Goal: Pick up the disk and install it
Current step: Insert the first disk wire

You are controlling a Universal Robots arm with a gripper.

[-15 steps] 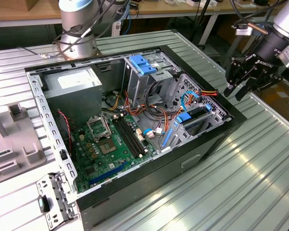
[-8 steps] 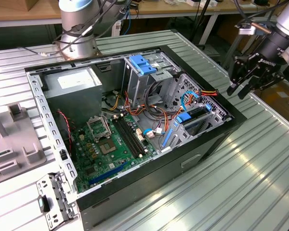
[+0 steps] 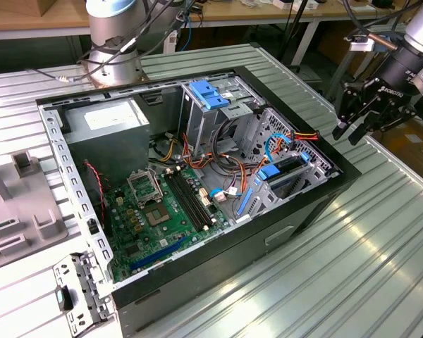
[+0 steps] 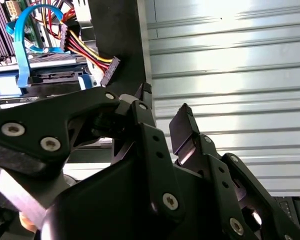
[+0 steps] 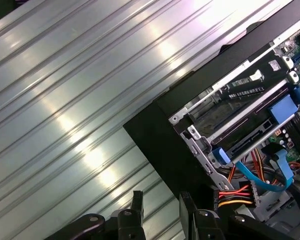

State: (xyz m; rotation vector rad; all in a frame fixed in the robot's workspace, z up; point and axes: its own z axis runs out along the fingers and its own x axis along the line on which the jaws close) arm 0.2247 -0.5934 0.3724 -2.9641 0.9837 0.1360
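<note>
Open computer case (image 3: 218, 282) lies on its side on the ribbed metal table (image 3: 366, 253), so its inside faces up and can be reached from above. Grey power-supply box (image 3: 106, 130) sits in the far corner toward the exterior view's left; green motherboard (image 3: 151, 218) covers the floor of the case. Metal drive cage (image 3: 278, 169) stands at the case's end toward the exterior view's right, with loose cables beside it. The disk (image 3: 287, 176) appears already seated in that cage, blue rails at its sides; its dark edge shows in the first wrist view (image 5: 250, 142). Gripper (image 3: 359, 120) hovers off the case, above bare table just beside the cage-end wall. Fingers are parted with a narrow gap and hold nothing.
</note>
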